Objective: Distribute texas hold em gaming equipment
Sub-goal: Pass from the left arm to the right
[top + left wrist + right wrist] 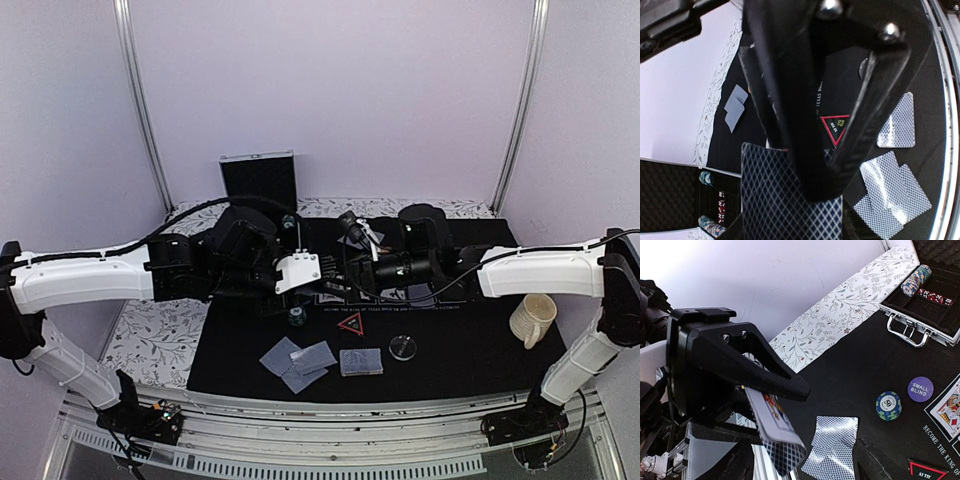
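A pack of playing cards (785,200) with a grey-blue patterned back fills the bottom of the left wrist view. My left gripper (322,268) is shut on it above the mat's middle. In the right wrist view one left finger (775,377) lies over the pack's face (771,412), and a patterned card (786,456) sticks out below. My right gripper (358,240) is open right beside the pack, and one of its fingers (790,100) crosses in front of it. Fanned cards (298,362), a small pile (361,361), the red triangle marker (351,325), the clear disc (403,347) and a chip stack (298,317) lie on the mat.
The black mat (460,345) covers the floral tablecloth (150,340). An open metal case (920,315) holding chips and dice stands at the back left. A cream cup (532,320) stands near the mat's right edge. A purple small-blind button (920,388) lies near the blue-green chips (889,406).
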Robot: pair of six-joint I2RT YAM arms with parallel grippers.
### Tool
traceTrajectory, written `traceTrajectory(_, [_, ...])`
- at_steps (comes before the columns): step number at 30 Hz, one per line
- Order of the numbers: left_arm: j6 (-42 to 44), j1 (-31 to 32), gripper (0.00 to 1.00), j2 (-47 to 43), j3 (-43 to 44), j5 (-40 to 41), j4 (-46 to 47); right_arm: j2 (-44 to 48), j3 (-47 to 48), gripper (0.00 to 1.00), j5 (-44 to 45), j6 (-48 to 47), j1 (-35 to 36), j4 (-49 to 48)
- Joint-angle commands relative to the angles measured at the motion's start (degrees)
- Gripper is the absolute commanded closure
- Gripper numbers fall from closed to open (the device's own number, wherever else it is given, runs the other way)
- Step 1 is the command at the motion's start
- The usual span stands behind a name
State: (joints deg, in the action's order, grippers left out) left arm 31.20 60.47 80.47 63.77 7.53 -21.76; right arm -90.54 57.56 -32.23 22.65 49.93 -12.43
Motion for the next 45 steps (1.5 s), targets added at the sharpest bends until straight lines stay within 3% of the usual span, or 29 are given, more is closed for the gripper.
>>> traceTrajectory(1, [-4.6,-1.86,0.53,-2.3,-2.15,0.47,-1.52,5.76,-4.38,0.3,-0.39,-0.23,-1.28,-0.92])
traceTrajectory(5, [-9.21,-3.18,0.54,-5.28,-5.52,-0.59,-2.0,5.63,-6.64,0.34,2.8,0.75,-2.09,2.19])
traceTrajectory(12, [-12.36,-3.0,0.54,-7.36,-9.47,-4.76,0.91,0.71,-5.3,0.38,-4.28,1.52,-1.34,-0.91])
traceTrajectory(21, [-11.14,-1.22,0.53,-7.51,-10.64,-7.78,4.76,-2.83,-3.59,0.26,-4.61,2.76,1.85,-10.1])
traceTrajectory(29, [-9.86,0.07,0.52,-8.03,-10.96,-8.53,5.62,-8.62,0.38,0.27,-6.93,4.86,3.25,-15.47])
traceTrajectory(32, [-9.1,0.52,0.52,-8.37,-11.5,-8.89,6.23,-9.74,1.46,0.35,-8.1,4.98,3.48,-16.34])
traceTrajectory(38, [-7.85,0.81,0.51,-9.37,-12.29,-7.27,6.28,-8.98,0.27,0.93,-7.99,5.17,3.5,-15.52])
traceTrajectory(43, [-7.06,0.95,0.47,-11.08,-13.46,-6.37,5.9,-5.85,-1.77,0.98,-8.14,3.47,3.03,-13.1])
traceTrajectory(45, [-7.01,0.94,0.39,-11.73,-13.7,-6.97,5.62,-4.21,-2.64,0.98,-8.22,2.26,2.93,-12.38])
